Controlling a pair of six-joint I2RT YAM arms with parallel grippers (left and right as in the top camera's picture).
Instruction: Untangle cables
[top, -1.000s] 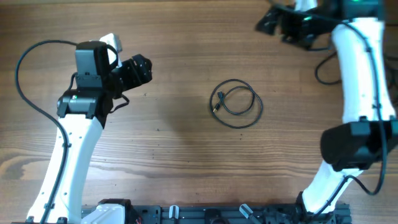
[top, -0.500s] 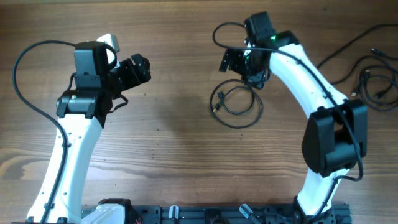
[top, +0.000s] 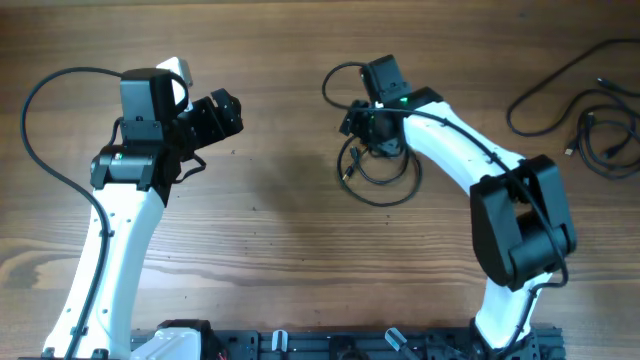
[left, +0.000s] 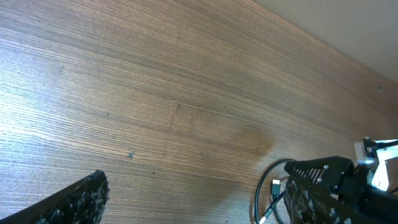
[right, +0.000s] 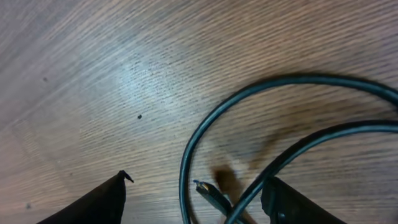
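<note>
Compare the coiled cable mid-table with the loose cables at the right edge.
The coiled cable lies as a small round coil; the loose cables sprawl in wide, uneven curves. The right gripper is over the coiled cable's upper edge, open; no gripper is near the loose cables. Both are thin and black.

Surface: wooden table (top: 280, 250), brown, grain running left to right, with a few small dark specks.

Item 1: coiled cable (top: 385, 204), thin and black, lying flat in overlapping loops at mid-table, slightly right of centre. One plug end (right: 208, 193) rests on the wood inside the outer loop, at the coil's left side.

Item 2: loose cables (top: 588, 140), black, spread in open curves at the far right edge, well apart from the coil, partly running out of view.
</note>
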